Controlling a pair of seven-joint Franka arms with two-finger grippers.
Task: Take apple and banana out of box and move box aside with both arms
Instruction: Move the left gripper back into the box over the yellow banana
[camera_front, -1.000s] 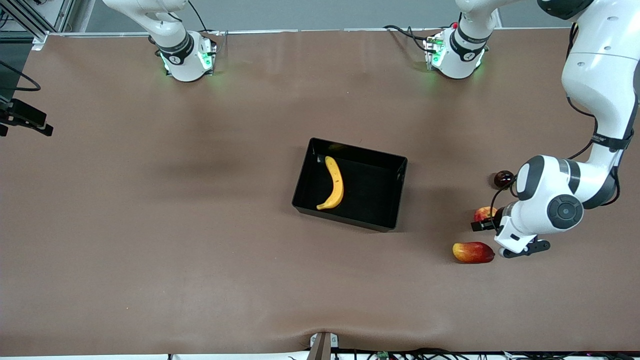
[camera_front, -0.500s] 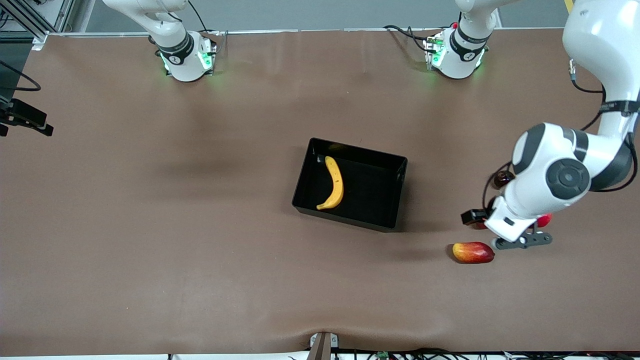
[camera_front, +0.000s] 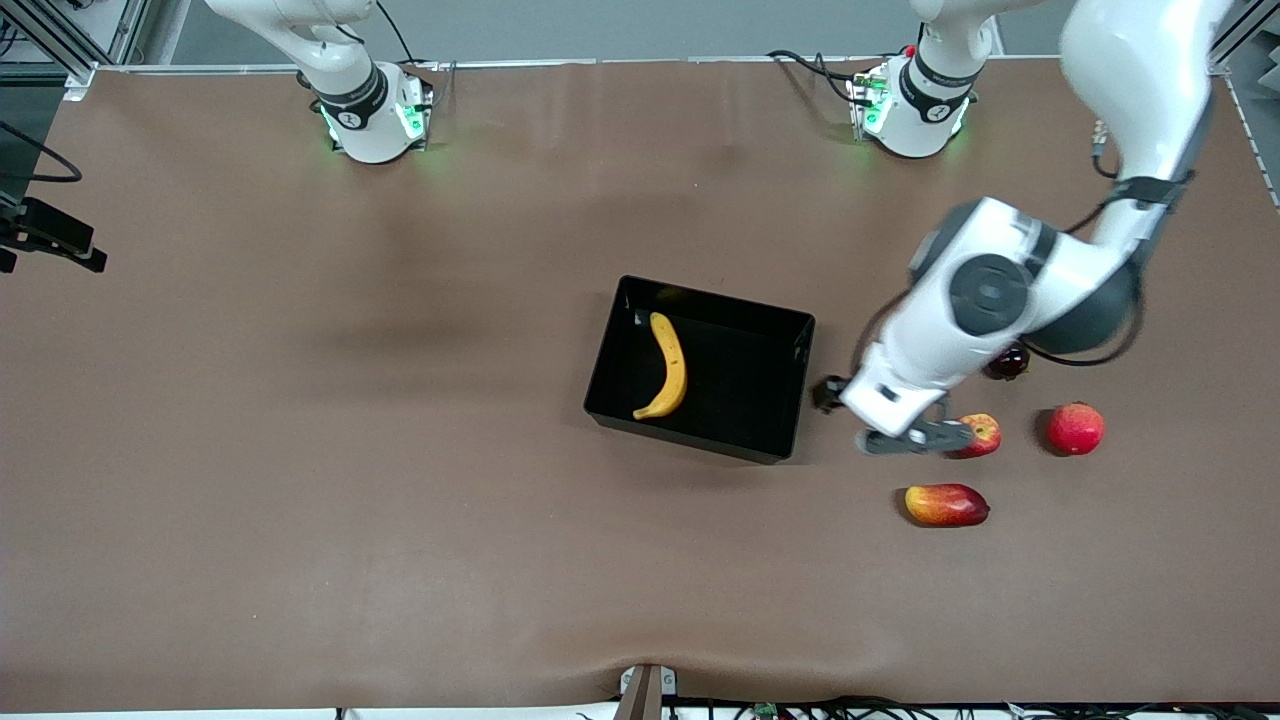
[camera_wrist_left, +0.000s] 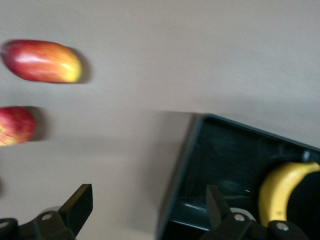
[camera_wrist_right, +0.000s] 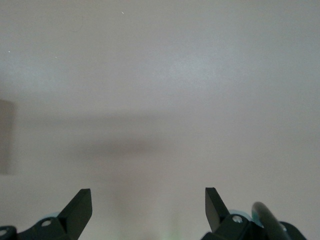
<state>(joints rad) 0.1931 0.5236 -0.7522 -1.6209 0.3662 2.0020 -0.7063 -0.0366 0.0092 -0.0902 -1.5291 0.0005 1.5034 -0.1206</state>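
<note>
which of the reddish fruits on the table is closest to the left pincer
The small red apple with yellowish streaks, right beside the left pincer. The plain red round fruit and oblong mango lie clearly apart.

The front view looks steeply down from high across the brown table (camera_front: 400, 500), facing both arm bases. The left wrist view looks down past its open left gripper (camera_wrist_left: 145, 210) at the glossy black plastic tray (camera_wrist_left: 185, 165) just below, also seen from the front (camera_front: 795, 385). The right wrist view looks past the spread right gripper (camera_wrist_right: 148, 202) at bare table.
</note>
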